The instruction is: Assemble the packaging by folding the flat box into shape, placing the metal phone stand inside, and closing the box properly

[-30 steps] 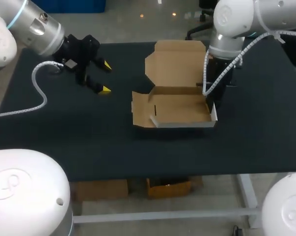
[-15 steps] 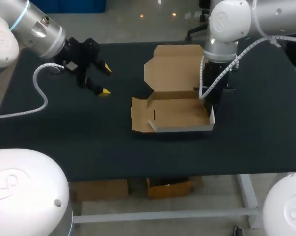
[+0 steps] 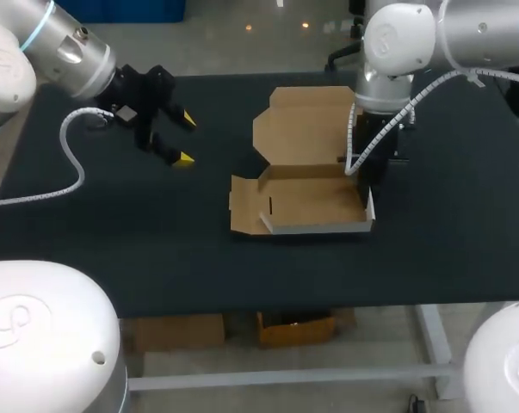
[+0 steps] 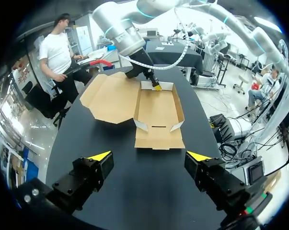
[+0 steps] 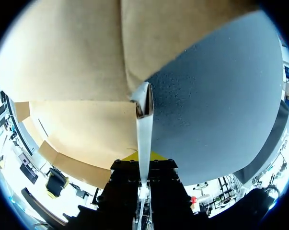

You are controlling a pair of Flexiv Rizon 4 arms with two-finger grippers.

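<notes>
Now our right gripper (image 5: 143, 160) is closed on the box (image 4: 158, 112). One upright end wall (image 5: 144, 125) of the cardboard tray runs edge-on straight down between the two fingers, which press on it from either side. A sliver of yellow tip shows just behind the wall. To one side of these jaws lies the brown inside of the tray, and to the other side the bare black table (image 5: 216, 100). Seen from our left wrist, this same gripper comes down on the tray's far end, with our right arm (image 4: 127, 36) rising above it.

Our left gripper (image 4: 149, 156) is open. Its two yellow-tipped fingers are spread wide with nothing between them, and they hover over the dark tabletop. Straight ahead of these jaws, and well apart from them, stands the box with its long axis pointing away from the fingers. The end flap (image 4: 159, 140) nearest these jaws lies flat on the table, while the two long walls and the far end wall stand up. The lid (image 4: 110, 96) is hinged to one long side and is spread open beside the tray, tilted up off the table. The tray's floor is plain cardboard.
</notes>
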